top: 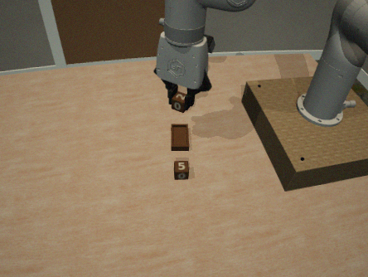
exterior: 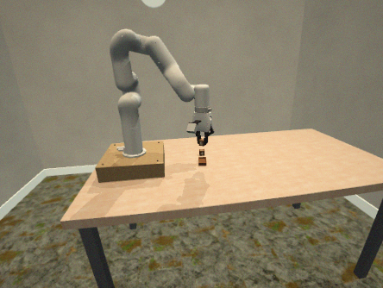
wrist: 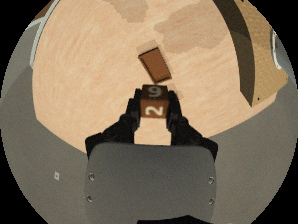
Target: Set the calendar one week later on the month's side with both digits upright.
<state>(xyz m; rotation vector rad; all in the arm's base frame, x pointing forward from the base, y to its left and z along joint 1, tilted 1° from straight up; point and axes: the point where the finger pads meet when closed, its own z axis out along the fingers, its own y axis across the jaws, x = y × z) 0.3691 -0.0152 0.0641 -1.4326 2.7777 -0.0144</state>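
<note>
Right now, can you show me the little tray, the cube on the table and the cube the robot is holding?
tray (top: 180,137) (exterior: 202,163) (wrist: 156,64): top, exterior and wrist views, its body
table cube (top: 181,167): top view, its 5 face
held cube (top: 178,105) (wrist: 154,108): top and wrist views, lettered sides

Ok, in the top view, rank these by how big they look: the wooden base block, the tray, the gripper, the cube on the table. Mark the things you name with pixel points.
1. Wooden base block (top: 331,145) (exterior: 129,172) (wrist: 265,75)
2. Gripper (top: 180,97) (exterior: 203,140) (wrist: 154,97)
3. Tray (top: 180,148) (exterior: 202,163) (wrist: 157,65)
4. Cube on the table (top: 181,170) (exterior: 202,152)
</note>
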